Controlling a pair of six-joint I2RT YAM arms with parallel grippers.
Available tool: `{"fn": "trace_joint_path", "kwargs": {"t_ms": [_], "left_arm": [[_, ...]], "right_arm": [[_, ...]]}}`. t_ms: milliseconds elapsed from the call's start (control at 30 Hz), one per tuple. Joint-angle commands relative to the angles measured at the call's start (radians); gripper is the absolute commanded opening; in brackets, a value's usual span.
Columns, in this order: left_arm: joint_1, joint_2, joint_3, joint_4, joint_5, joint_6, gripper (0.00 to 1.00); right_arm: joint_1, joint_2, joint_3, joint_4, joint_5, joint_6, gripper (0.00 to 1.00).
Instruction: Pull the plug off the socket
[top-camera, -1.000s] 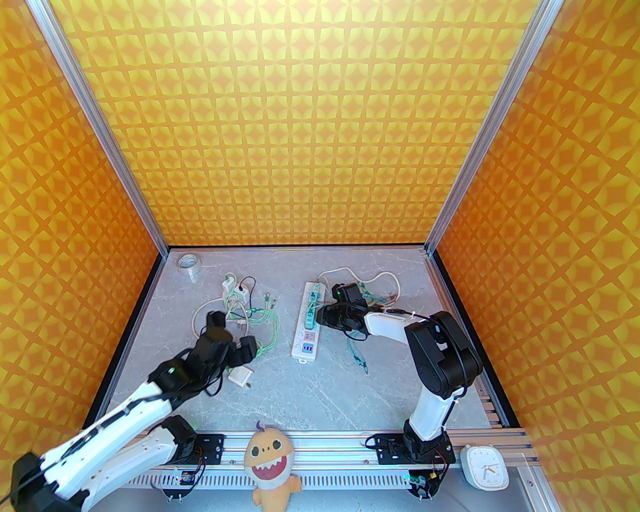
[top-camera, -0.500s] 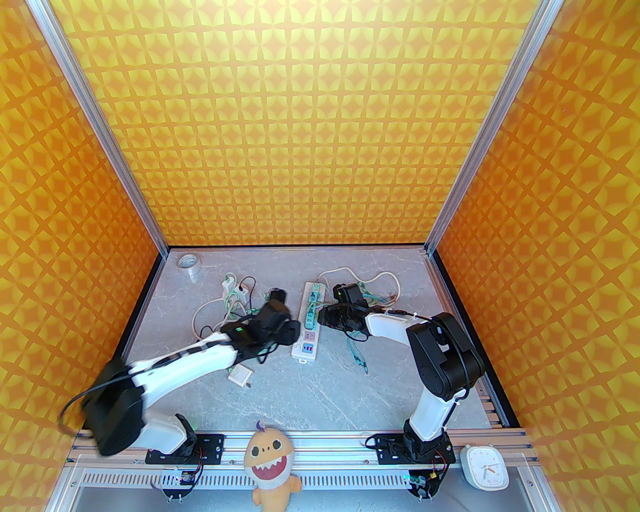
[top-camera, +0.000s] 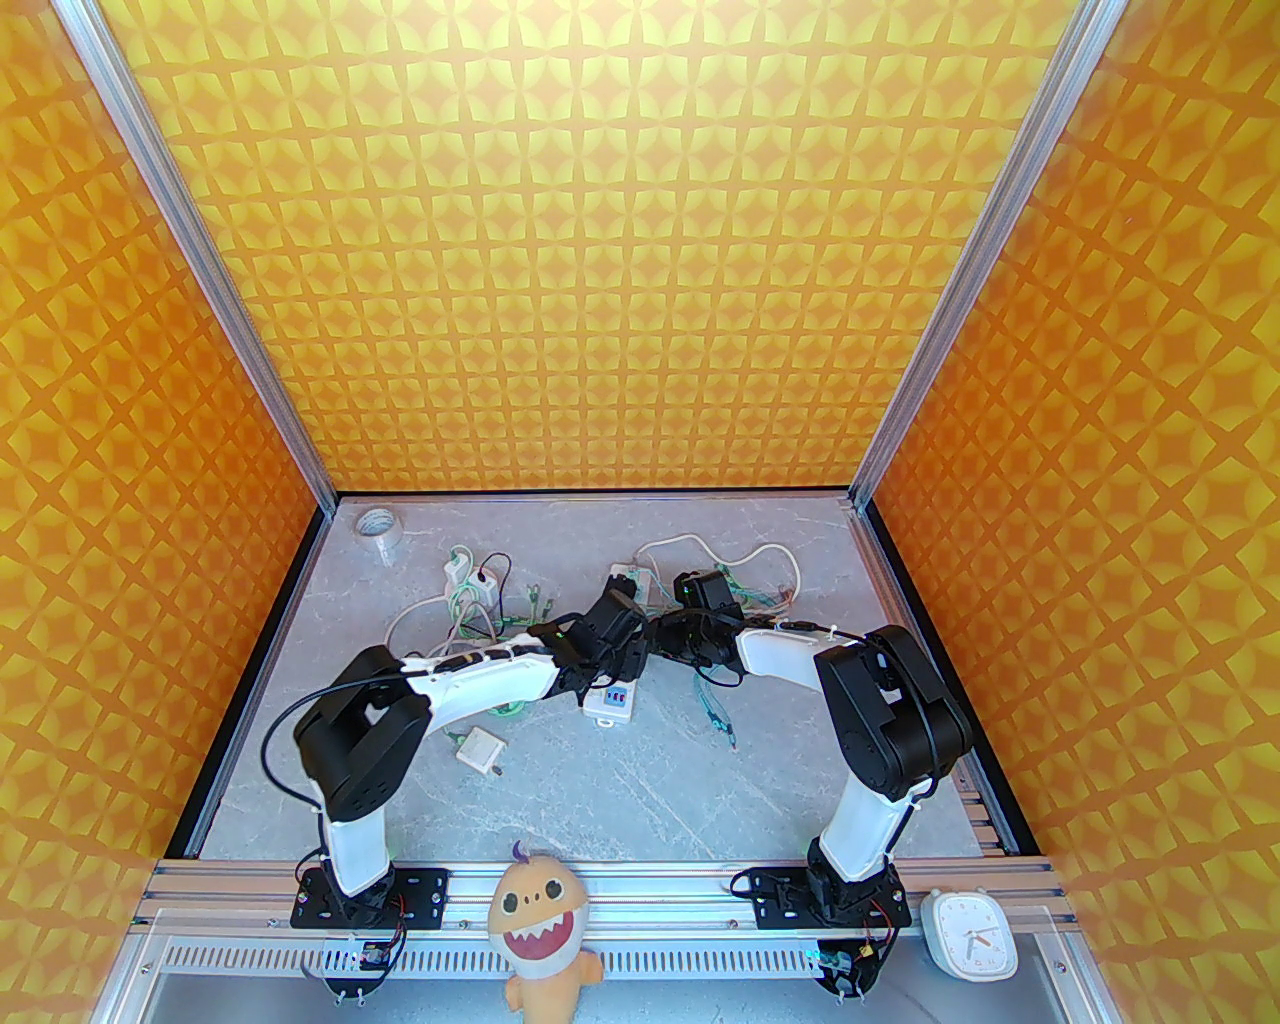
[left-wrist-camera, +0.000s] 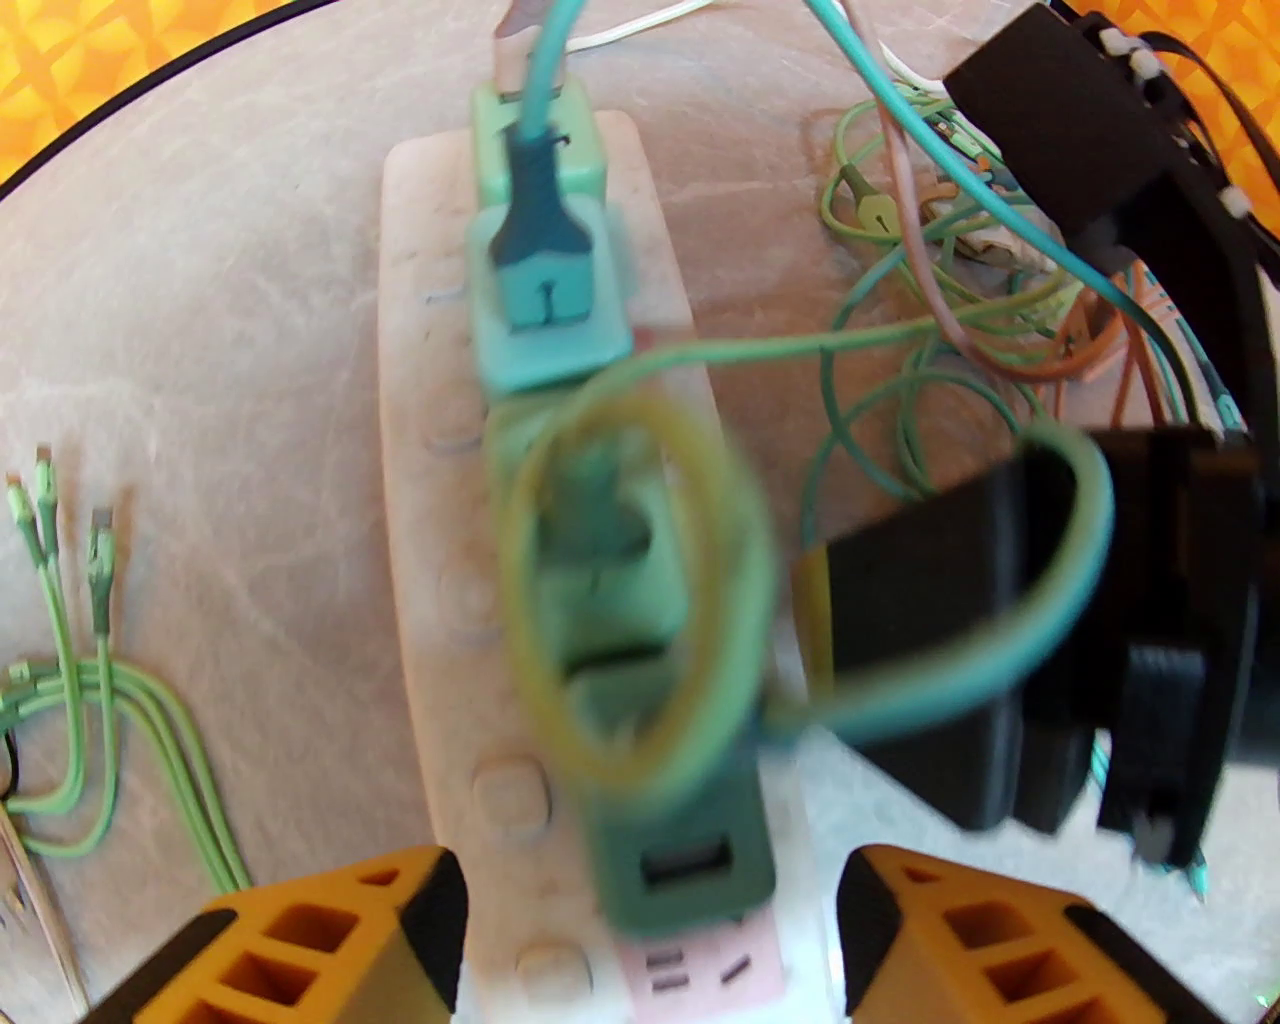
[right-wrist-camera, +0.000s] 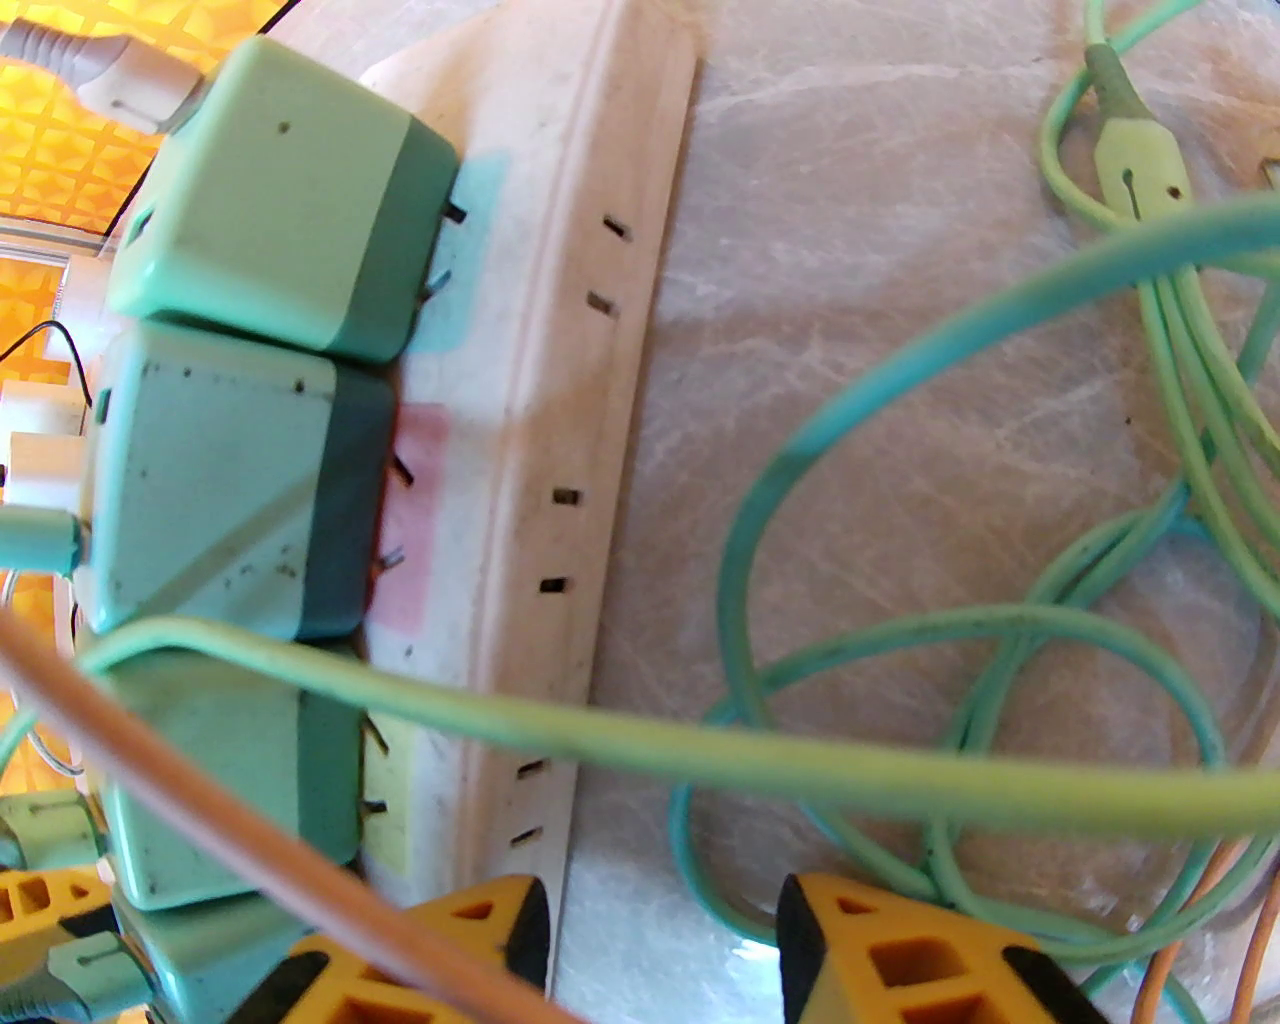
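Note:
The white power strip (top-camera: 611, 704) lies lengthwise mid-table, with several green plug adapters (left-wrist-camera: 545, 290) in a row on its top. My left gripper (top-camera: 622, 640) hangs over its middle, open. In the left wrist view its yellow fingertips (left-wrist-camera: 330, 940) straddle the strip (left-wrist-camera: 430, 400) just below a dark green adapter (left-wrist-camera: 680, 850) and above the pink outlet face. My right gripper (top-camera: 657, 636) sits at the strip's right side, open. In the right wrist view one of its fingertips (right-wrist-camera: 440, 950) is against the strip's side wall (right-wrist-camera: 560, 400), beside the adapters (right-wrist-camera: 220, 500).
Green and orange cables (right-wrist-camera: 900, 640) loop over the table right of the strip, and one crosses the adapters. A cable tangle (top-camera: 470, 610), a loose white adapter (top-camera: 481, 750) and a tape roll (top-camera: 379, 524) lie to the left. A plush toy (top-camera: 540, 925) and a clock (top-camera: 968, 935) sit at the near rail.
My left arm has swung from the table's left side across to the power strip and now hovers over it. The right gripper has stayed beside the strip, shifting only slightly.

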Motion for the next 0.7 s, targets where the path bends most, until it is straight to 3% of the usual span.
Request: {"fn": "trace_joint_path", "kwargs": {"t_ms": [0,200,667], "left_arm": [[-0.003,0.04,0.042,-0.006,-0.037,0.033,0.58],[-0.002,0.053,0.038,-0.01,-0.053,0.035,0.37],[-0.016,-0.06,-0.075,-0.028,-0.042,0.0,0.31]], "right_arm": [[-0.005,-0.009,-0.008,-0.008,-0.018,-0.001,0.45],[-0.005,-0.041,-0.026,0.012,-0.025,-0.002,0.47],[0.004,-0.025,-0.054,0.131,-0.146,0.038,0.5]]}}
